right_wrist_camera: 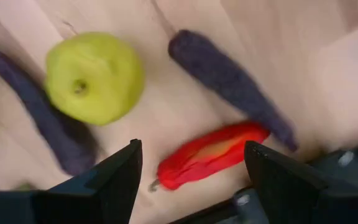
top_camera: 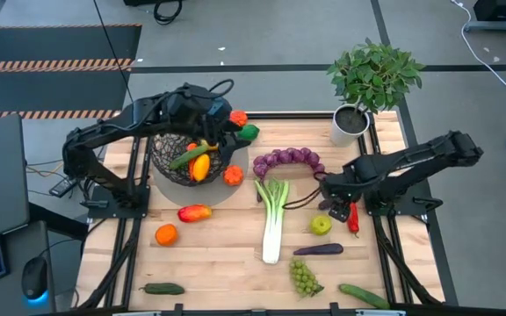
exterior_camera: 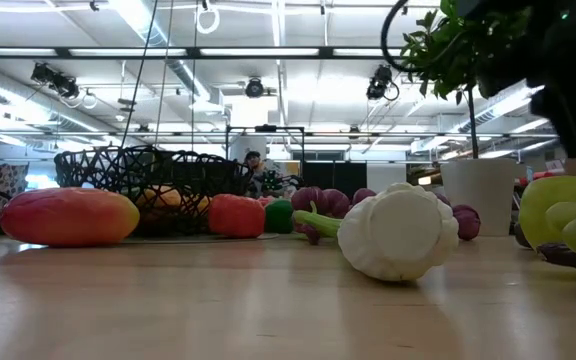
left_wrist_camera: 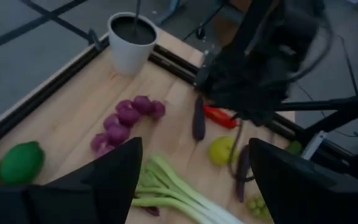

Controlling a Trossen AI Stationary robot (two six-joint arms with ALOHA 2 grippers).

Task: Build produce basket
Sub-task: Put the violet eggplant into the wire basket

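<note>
Pale wood-slat tabletop (top_camera: 227, 254) in a dark frame, on a grey floor with hazard-striped mats at far left; the low view adds a workshop hall with strip lights. The basket (top_camera: 189, 158) sits at far left of the tabletop, holding a yellow pepper (top_camera: 199, 167) and a green cucumber (top_camera: 188, 157). Scattered produce: purple onions (top_camera: 286, 161) mid-far, leek (top_camera: 273, 219) at centre, green apple (top_camera: 321, 226), red chili (top_camera: 353, 217), aubergine (top_camera: 318, 249), green grapes (top_camera: 304, 278), mango (top_camera: 194, 212), and orange (top_camera: 166, 234). A potted plant (top_camera: 372, 83) stands at the far right corner. The high view alone gives the whole layout; the low view alone shows the leek's white root end (exterior_camera: 398, 232) close up and the basket's mesh side on. My right wrist view shows the chili, the apple (right_wrist_camera: 94, 78) and two dark purple pieces on bare wood. My left fingers (left_wrist_camera: 194, 177) hang released over the basket's far right rim, holding nothing. My right fingers (right_wrist_camera: 194, 174) are spread above the chili, near the right edge, not touching it, empty.
</note>
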